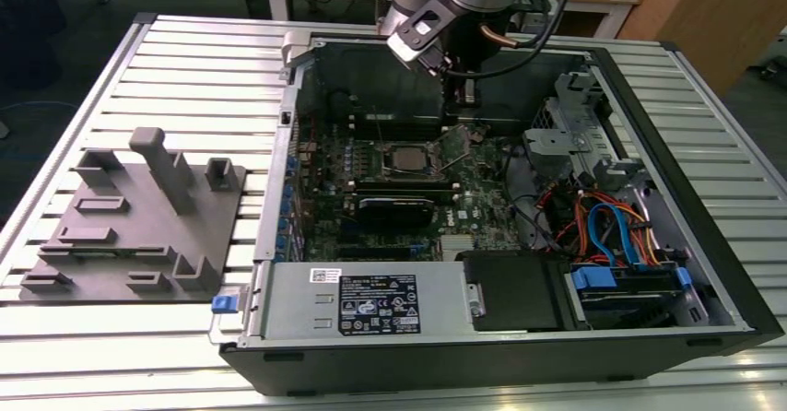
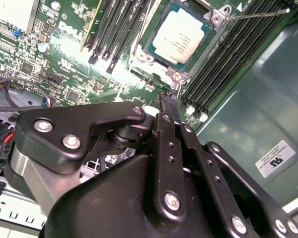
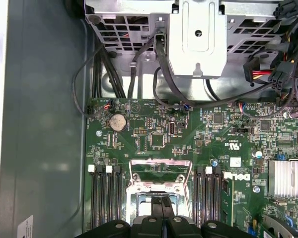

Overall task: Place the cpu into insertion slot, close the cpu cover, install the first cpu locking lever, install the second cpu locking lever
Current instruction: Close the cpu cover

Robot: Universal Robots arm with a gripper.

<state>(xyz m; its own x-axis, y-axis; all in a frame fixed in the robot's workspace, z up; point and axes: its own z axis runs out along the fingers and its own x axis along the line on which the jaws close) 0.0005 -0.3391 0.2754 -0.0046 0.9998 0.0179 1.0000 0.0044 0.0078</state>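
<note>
here, at the exterior view's left a grey fixture [image 1: 135,217] sits near the edge of the table [image 1: 123,356]; in the computer case [image 1: 492,360] beside it the cpu [image 1: 406,159] [image 2: 181,37] lies in the insertion slot [image 2: 161,58]. just to the exterior view's right of it the cpu cover [image 1: 458,144] [image 3: 161,162] stands tilted up. the gripper [image 2: 169,99] [image 3: 161,203], cut off in both wrist views, has its fingers [image 2: 170,134] drawn narrow at the cover's edge; whether they pinch it is unclear.

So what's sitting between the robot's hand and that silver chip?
Just the silver rim of the insertion slot, in the second wrist view; the cpu sits inside it, the hand close outside.
</note>
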